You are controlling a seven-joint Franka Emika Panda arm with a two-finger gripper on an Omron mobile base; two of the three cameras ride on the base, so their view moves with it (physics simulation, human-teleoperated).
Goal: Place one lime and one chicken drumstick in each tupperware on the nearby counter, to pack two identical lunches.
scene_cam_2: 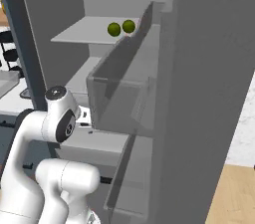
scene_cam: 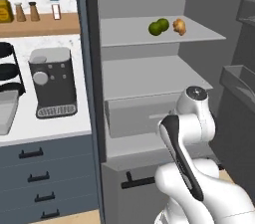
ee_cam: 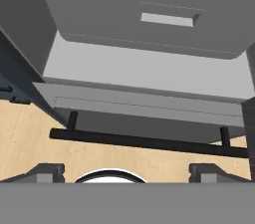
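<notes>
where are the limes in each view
Left base view: limes upper middle, on the top fridge shelf, left of the chicken drumstick.
Right base view: limes upper middle, on the same shelf.
Hand view: not in it.
Shared landmark: the top fridge shelf.

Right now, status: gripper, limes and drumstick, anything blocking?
Gripper open, empty, pointed low at the fridge drawer handle. Two limes and one chicken drumstick on the upper fridge shelf. Open fridge door close on the right.

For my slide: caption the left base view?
Open fridge: two limes and a drumstick on the upper shelf.
</notes>
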